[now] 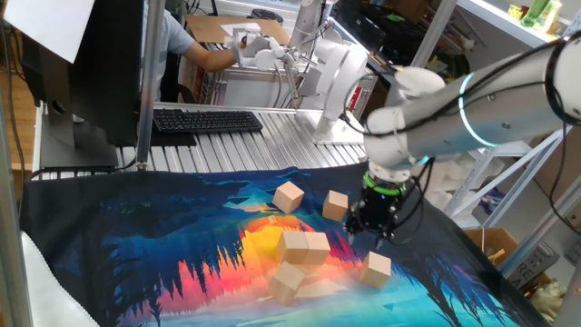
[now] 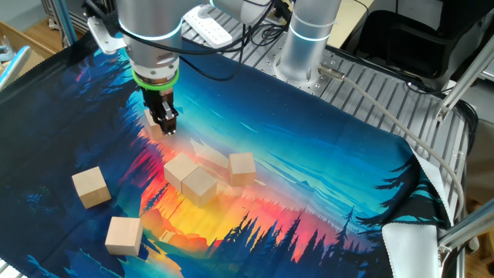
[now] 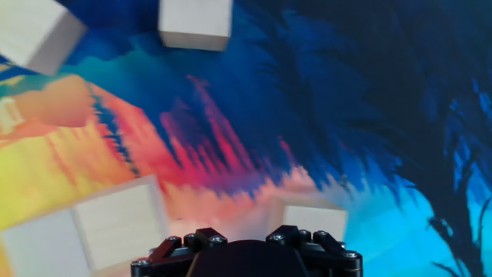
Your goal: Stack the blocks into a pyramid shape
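Several light tan wooden blocks lie on the printed cloth. Two blocks [image 1: 293, 243] [image 1: 317, 247] sit side by side in the middle, with another [image 1: 289, 280] just in front of them. Farther back stand two single blocks [image 1: 289, 196] [image 1: 335, 205]. My gripper [image 1: 374, 229] hangs just above the cloth at the right, open with nothing between its fingers. One block [image 1: 377, 270] lies right below and in front of it, apart from the fingers. In the other fixed view my gripper [image 2: 166, 123] half hides that block [image 2: 152, 120]. The hand view shows that block [image 3: 315, 219] and the middle pair [image 3: 119, 223], and my gripper's fingers at the bottom.
The colourful cloth [image 1: 163, 263] covers the table's front. Behind it are a metal slatted surface [image 1: 263, 145], a keyboard [image 1: 207, 120] and a monitor post [image 1: 143, 109]. A person [image 1: 182, 41] sits at the far side. The arm's base [image 2: 305, 46] stands at the cloth's edge.
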You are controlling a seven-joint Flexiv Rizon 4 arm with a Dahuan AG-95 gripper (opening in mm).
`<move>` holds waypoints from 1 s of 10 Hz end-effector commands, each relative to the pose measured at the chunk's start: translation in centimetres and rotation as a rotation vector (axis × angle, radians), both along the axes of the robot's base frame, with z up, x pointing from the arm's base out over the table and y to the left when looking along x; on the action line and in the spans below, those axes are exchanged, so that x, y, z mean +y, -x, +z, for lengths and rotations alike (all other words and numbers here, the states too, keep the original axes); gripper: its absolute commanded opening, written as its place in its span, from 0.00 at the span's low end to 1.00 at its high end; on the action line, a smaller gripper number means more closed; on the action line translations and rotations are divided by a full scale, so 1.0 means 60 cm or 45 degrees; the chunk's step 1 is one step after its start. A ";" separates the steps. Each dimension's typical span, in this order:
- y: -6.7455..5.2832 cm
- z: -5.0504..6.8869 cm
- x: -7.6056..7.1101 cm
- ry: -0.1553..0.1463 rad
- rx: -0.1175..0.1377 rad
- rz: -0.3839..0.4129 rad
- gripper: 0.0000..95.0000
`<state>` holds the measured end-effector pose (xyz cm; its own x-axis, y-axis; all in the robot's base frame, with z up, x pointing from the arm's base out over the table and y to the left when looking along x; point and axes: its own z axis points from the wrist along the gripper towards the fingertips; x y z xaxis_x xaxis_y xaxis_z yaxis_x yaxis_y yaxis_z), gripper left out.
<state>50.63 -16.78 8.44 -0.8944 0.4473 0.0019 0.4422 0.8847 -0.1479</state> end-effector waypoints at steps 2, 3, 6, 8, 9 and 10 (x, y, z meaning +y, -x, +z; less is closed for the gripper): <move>0.002 0.001 0.000 0.008 0.005 0.015 0.60; 0.002 0.002 0.001 -0.074 0.001 -0.003 0.60; -0.002 -0.003 0.012 -0.094 -0.016 -0.029 0.60; -0.002 -0.003 0.012 -0.100 -0.015 -0.058 0.60; -0.002 -0.003 0.012 -0.093 -0.022 -0.099 0.60; -0.002 -0.003 0.012 -0.090 -0.025 -0.112 0.60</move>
